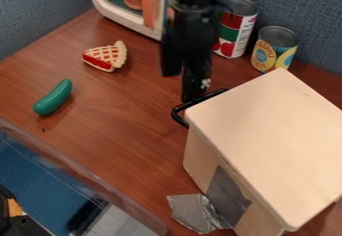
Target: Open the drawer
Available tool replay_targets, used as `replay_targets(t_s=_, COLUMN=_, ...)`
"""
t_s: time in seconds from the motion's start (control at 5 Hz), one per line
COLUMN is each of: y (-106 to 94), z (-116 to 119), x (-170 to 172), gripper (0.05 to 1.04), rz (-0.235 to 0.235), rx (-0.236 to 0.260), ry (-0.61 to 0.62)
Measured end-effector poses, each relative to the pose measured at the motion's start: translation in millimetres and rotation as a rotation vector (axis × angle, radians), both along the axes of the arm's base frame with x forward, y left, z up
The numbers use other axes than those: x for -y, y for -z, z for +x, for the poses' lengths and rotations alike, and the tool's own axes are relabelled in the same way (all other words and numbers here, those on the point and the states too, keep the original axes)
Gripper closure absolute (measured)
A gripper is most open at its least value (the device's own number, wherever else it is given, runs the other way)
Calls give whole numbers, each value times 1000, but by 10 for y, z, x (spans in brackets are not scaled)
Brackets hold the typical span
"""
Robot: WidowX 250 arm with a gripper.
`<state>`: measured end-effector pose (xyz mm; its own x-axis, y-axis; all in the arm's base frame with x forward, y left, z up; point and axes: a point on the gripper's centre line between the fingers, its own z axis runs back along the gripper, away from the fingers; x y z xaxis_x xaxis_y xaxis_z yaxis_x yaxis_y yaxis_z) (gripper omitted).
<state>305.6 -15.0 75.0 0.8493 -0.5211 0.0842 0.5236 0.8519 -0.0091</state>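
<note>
Handle (pixel 176 114) (just one), two cans (pixel 274 51)

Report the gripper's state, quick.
Gripper: down at the black handle of the wooden box; whether it is open or closed can't be told.

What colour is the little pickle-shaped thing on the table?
Green, as the camera view shows.

Arm (pixel 192 35): black; blocky, stepped outline; faint grey highlights
Gripper (pixel 192 94): black; narrower than the arm
Marks (pixel 205 83): small, pale, irregular; at one side, low on the gripper
</note>
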Motion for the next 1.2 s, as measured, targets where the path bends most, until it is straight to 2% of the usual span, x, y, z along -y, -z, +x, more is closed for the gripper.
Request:
replay_targets(t_s=0.4, y=356, z=67, x=73, gripper=83, rz=20, rx=-43, ry=20)
replay_targets(t_s=0.6, y=467, z=118, x=68, gripper=83, rz=26, rx=-72, ry=27)
replay_targets(t_s=0.8, y=562, z=198, x=0, gripper=123, rz=25, rx=-82, ry=23)
replay_targets(t_s=1.2, y=536, z=193, x=-120, gripper=696, rz=27, rx=-100, ry=44)
